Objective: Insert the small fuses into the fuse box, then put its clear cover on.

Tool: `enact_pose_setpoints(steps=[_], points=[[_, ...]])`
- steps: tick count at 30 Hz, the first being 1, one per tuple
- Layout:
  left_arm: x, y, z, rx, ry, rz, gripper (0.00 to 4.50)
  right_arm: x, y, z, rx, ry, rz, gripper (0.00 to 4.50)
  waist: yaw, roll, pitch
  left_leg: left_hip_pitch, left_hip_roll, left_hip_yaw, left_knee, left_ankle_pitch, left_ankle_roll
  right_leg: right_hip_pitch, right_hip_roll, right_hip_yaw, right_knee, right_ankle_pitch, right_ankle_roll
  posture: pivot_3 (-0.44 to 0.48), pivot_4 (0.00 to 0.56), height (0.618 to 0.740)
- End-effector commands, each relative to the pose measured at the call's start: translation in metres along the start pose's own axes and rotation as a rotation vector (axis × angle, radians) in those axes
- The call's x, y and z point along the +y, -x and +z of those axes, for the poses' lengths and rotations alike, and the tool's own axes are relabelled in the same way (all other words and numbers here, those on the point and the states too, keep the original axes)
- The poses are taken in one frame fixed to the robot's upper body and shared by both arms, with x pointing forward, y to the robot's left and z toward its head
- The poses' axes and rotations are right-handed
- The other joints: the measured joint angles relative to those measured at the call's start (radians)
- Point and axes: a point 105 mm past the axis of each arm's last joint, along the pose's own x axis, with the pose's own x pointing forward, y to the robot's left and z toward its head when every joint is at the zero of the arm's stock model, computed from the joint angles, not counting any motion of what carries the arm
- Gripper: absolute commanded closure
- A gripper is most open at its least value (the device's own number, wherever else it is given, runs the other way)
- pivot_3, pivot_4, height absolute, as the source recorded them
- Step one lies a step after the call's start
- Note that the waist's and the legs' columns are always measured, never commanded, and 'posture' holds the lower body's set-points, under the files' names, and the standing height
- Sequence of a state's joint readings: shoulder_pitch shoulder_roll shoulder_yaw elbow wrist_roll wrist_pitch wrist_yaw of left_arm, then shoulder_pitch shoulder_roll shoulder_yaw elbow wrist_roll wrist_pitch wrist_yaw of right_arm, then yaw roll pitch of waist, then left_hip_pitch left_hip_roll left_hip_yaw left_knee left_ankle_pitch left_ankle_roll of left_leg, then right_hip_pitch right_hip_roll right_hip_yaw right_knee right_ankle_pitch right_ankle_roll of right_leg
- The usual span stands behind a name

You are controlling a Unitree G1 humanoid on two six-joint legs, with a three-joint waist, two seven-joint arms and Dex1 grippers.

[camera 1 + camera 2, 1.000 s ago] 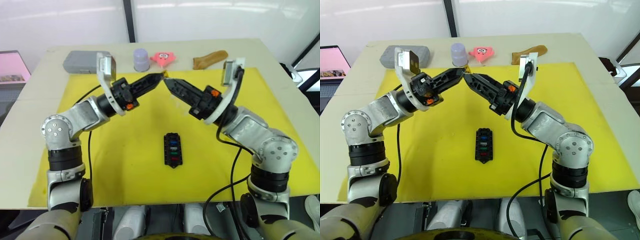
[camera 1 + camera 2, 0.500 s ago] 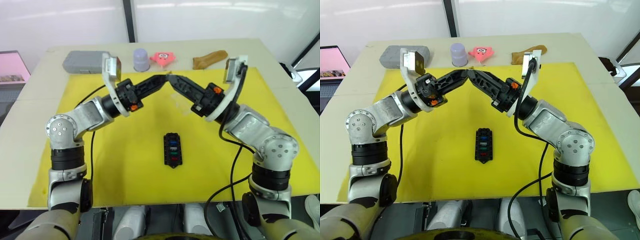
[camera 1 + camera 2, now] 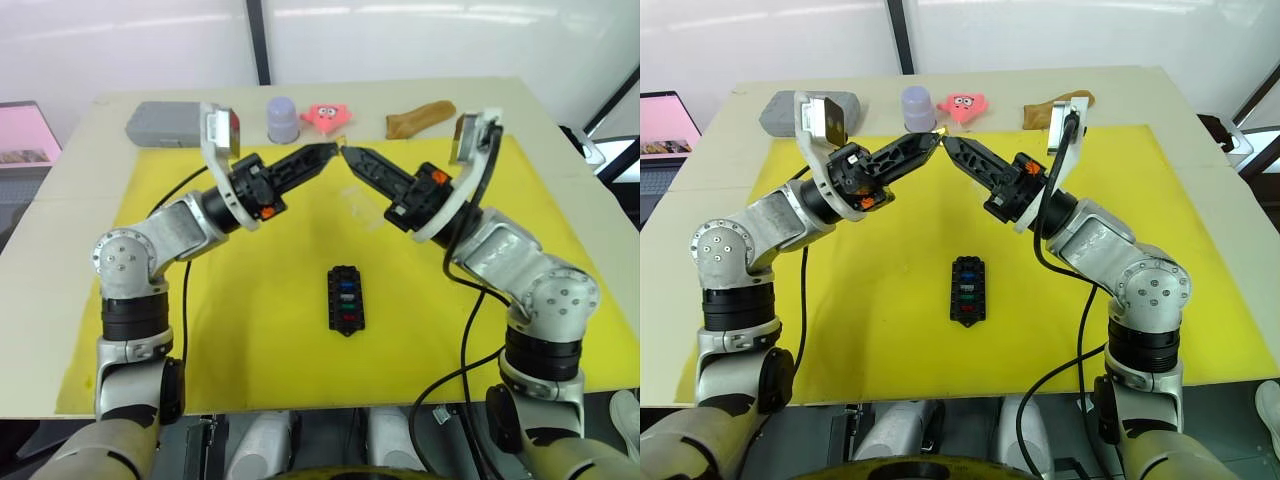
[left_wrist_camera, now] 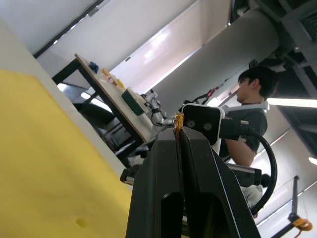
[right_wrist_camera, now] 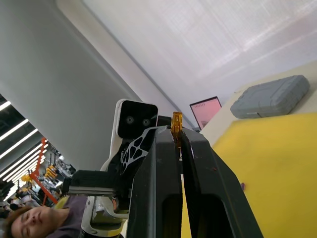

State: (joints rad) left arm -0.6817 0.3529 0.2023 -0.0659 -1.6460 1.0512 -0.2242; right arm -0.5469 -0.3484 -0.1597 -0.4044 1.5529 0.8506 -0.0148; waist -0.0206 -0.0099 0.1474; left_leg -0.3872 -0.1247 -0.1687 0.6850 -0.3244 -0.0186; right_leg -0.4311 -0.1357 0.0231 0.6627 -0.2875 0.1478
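Left eye view: two arms rise over the yellow mat [image 3: 250, 330] on the counter [image 3: 60, 230], their tips almost meeting. The left tool [image 3: 330, 150] and the right tool [image 3: 347, 153] both look closed, and a tiny orange-tan speck shows at the left tip. One fuse box [image 3: 346, 299] lies on the mat below and between the arms, well apart from both tools. It carries four fuses in a column: blue, whitish, green and red. Just below the right tool's fingers, a faint clear rectangular outline on the mat may be the clear cover [image 3: 357, 205]; it is hard to make out. Along the far edge stand four other things: one grey case [image 3: 160, 122], one lilac cup [image 3: 283, 119], one pink star toy [image 3: 325, 116] and one brown piece [image 3: 420, 117].

Right eye view: the same layout, with the orange speck at the left tip clearer.

Left wrist view: the two fingers are pressed together on one small orange-tan fuse [image 4: 179, 120], which sticks up past their tips. A person [image 4: 252, 116] stands beyond, partly cut off.

Right wrist view: this tool's fingers likewise pinch one orange-tan fuse [image 5: 177, 120], only its top showing. The grey case lies beyond, on the counter.
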Motion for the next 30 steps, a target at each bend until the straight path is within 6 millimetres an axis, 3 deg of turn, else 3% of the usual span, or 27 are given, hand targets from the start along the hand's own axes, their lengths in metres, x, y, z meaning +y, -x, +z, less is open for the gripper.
enact_pose_setpoints(steps=[1, 5, 8, 14, 15, 17, 19, 23, 30], points=[[0.000, 0.009, 0.001, 0.020, -0.012, 0.002, 3.86, 0.020, 0.001, 0.015, -0.051, 0.006, 0.078, 4.50, -0.001, 0.000, 0.000, 0.000, 0.000, 0.000, 0.000, 0.000, 0.000, 0.000, 0.000, 0.000, 0.000, 0.000, 0.000, 0.000, 0.150, 0.740], [-0.006, 0.030, 0.013, 0.055, -0.104, 0.026, 2.14, 0.026, 0.008, 0.027, -0.049, 0.015, 0.085, 4.50, -0.004, 0.000, 0.000, 0.000, 0.000, 0.000, -0.001, 0.000, 0.000, -0.001, 0.000, 0.000, 0.000, 0.000, 0.000, 0.000, 0.150, 0.740], [-0.004, 0.043, -0.001, 0.157, -0.245, 0.080, 0.61, 0.022, 0.017, 0.027, 0.040, 0.086, 0.050, 4.50, -0.009, 0.001, 0.001, 0.000, 0.000, 0.000, -0.002, 0.000, 0.000, -0.001, 0.000, 0.000, 0.000, 0.000, 0.000, 0.000, 0.150, 0.740], [0.016, 0.054, -0.043, 0.362, -0.502, 0.137, 0.61, 0.008, 0.031, 0.004, 0.341, 0.341, 0.005, 4.50, 0.005, 0.001, 0.001, 0.000, 0.001, 0.001, -0.001, 0.000, 0.000, 0.001, 0.001, -0.001, -0.004, 0.000, 0.000, 0.000, 0.150, 0.740], [0.021, 0.056, -0.051, 0.424, -0.576, 0.141, 0.07, 0.005, 0.034, -0.002, 0.412, 0.414, 0.002, 4.50, 0.005, 0.001, 0.001, 0.000, 0.001, 0.001, -0.001, 0.000, 0.000, 0.001, 0.001, 0.000, -0.005, 0.000, 0.000, 0.000, 0.150, 0.740], [0.038, 0.061, -0.062, 0.546, -0.798, 0.156, 0.02, -0.003, 0.037, -0.015, 0.533, 0.551, 0.009, 4.50, 0.007, 0.001, 0.001, 0.000, 0.001, 0.002, -0.002, 0.000, 0.000, 0.001, 0.000, 0.000, -0.005, 0.000, 0.000, 0.000, 0.150, 0.740], [0.044, 0.060, -0.073, 0.620, -0.891, 0.099, 0.02, -0.015, 0.041, -0.029, 0.653, 0.697, 0.016, 4.50, 0.009, 0.001, 0.001, 0.000, 0.001, 0.002, -0.002, 0.000, 0.000, 0.001, 0.001, -0.001, -0.007, 0.000, 0.000, 0.000, 0.150, 0.740], [0.055, 0.057, -0.089, 0.695, -0.932, 0.017, 0.02, -0.029, 0.046, -0.054, 0.833, 0.903, 0.114, 4.50, 0.010, 0.001, 0.001, -0.001, 0.001, 0.002, -0.002, 0.000, 0.000, 0.002, 0.000, -0.001, -0.007, 0.000, 0.000, 0.000, 0.150, 0.740], [0.074, 0.052, -0.097, 0.766, -1.013, -0.046, 0.02, -0.043, 0.043, -0.064, 0.937, 1.032, 0.199, 4.50, 0.009, 0.001, 0.001, -0.002, 0.001, 0.002, -0.001, 0.000, 0.000, 0.001, 0.000, -0.002, -0.007, 0.000, 0.000, 0.000, 0.150, 0.740]])
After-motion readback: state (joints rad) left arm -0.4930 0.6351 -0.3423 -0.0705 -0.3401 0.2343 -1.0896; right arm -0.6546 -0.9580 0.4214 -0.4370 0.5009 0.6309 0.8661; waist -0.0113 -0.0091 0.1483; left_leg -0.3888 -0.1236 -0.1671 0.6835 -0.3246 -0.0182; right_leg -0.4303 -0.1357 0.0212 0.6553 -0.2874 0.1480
